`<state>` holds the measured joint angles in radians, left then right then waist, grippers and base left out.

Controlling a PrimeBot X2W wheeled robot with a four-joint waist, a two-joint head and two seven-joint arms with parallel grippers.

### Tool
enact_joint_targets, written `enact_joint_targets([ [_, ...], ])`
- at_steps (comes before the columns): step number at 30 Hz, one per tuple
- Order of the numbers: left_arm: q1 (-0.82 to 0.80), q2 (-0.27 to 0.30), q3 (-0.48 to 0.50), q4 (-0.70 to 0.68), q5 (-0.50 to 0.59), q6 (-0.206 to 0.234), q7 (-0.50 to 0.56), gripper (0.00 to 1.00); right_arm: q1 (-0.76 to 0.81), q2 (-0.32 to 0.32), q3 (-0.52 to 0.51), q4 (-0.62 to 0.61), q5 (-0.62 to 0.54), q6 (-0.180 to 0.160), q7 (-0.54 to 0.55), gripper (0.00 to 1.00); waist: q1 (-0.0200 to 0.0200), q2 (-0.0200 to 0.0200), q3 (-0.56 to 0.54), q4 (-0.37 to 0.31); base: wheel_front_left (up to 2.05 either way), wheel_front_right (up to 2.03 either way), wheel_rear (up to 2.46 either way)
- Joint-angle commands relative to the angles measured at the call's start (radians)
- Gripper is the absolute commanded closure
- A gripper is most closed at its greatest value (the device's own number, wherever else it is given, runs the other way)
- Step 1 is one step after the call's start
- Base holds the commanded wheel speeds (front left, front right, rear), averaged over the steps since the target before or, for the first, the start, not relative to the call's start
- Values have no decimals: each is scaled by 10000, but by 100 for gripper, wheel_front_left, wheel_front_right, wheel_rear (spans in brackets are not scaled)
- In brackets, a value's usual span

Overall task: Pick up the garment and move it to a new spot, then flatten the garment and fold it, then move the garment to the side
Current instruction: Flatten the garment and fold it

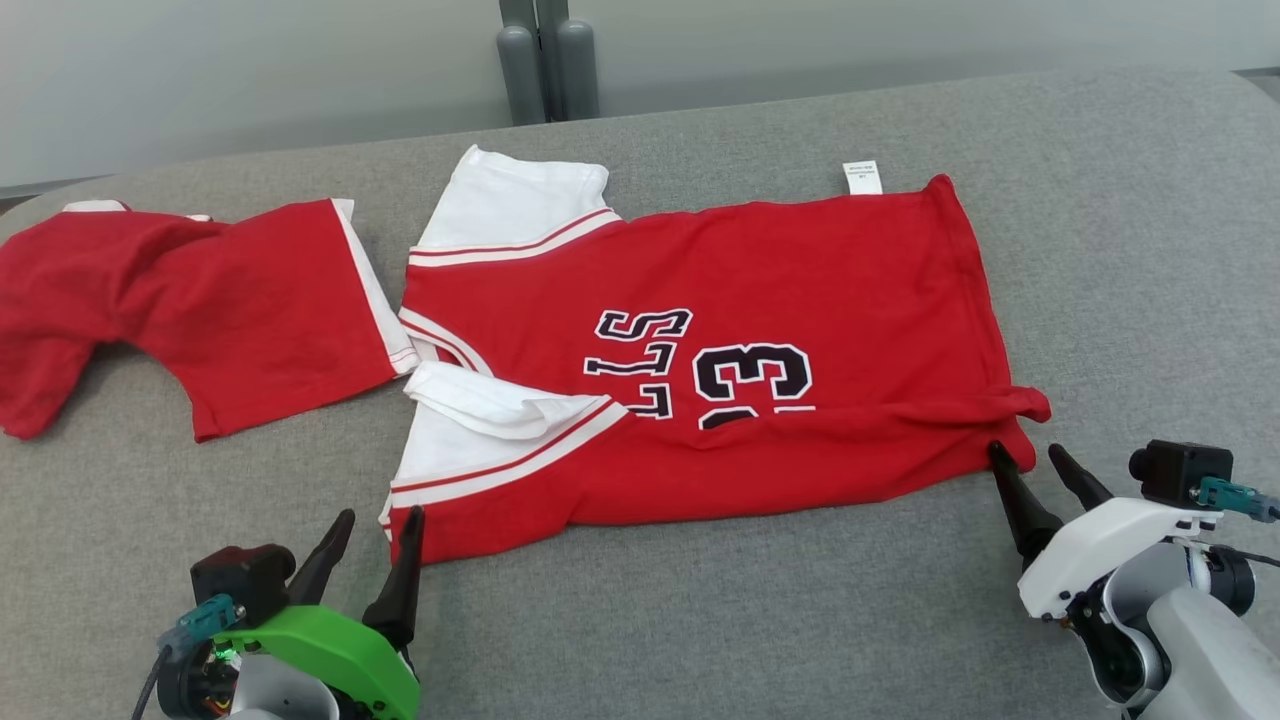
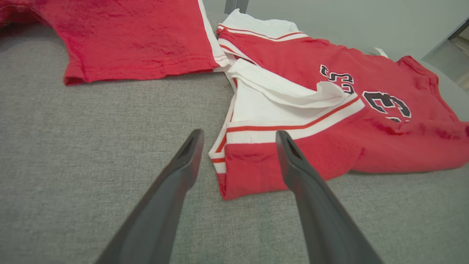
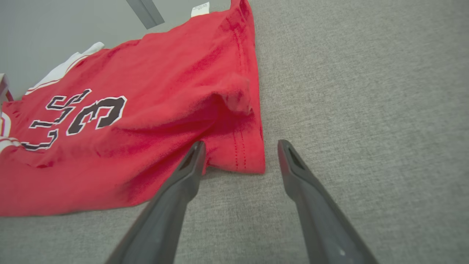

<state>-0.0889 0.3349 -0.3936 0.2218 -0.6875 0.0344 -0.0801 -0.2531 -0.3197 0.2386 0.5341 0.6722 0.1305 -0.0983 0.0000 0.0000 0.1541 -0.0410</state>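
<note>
As laid out on the grey cloth-covered table [image 1: 700,620], the items are these.

Item 1, jersey [image 1: 760,290] [image 2: 366,73] [image 3: 146,128]: red, with white sleeves trimmed in red stripes, black-and-white lettering and numerals on the body. It lies sideways at the middle of the table, neck end to the left, hem to the right. The far sleeve [image 1: 510,205] lies flat; the near sleeve [image 1: 480,440] has a loose white flap turned over on top of it. A fold along the near side covers the lower part of the lettering and numerals. The hem is rucked into a ridge at its near right corner. A small white label [image 1: 862,178] [image 3: 200,9] sticks out from the far edge.

Item 2, second red garment [image 1: 250,310] [image 2: 135,40]: white-edged, crumpled at its far left end, lying just left of the jersey.

Item 3, left gripper [image 1: 380,515] [image 2: 239,134]: green housing, fingers spread wide, nothing held. It sits at the near left corner of the jersey, and that corner lies between the two fingers.

Item 4, right gripper [image 1: 1025,450] [image 3: 240,143]: white housing, fingers spread wide, nothing held. It sits at the near right corner of the hem, the left fingertip at the cloth's edge, the right one over bare table.

Item 5, grey posts [image 1: 548,60]: upright beyond the far edge of the table.
</note>
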Motion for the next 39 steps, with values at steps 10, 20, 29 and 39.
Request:
enact_joint_targets([
  [10, -808, -397, -283, 1277, -453, -589, 404, 0, -708, -13, 477, 991, 415, 5, 123, 0, 0, 0, 201, 183, 0, 0, 0],
  [20, -1346, -754, -501, 2431, -741, -991, 587, 20, -980, -135, 1080, 1152, 777, 5, -185, 100, 0, 0, 256, 101, 0, 0, 0],
  [29, -950, -493, -327, 2481, -965, -1089, 275, 100, -576, -656, 1685, 959, 1304, 5, -625, 100, 0, 0, -270, 102, 0, 0, 0],
  [39, 582, 55, -541, 610, -1022, -496, 1058, 100, 603, -1736, 2112, 53, 1925, -4, -650, 100, 0, 0, -660, 262, 0, 0, 0],
])
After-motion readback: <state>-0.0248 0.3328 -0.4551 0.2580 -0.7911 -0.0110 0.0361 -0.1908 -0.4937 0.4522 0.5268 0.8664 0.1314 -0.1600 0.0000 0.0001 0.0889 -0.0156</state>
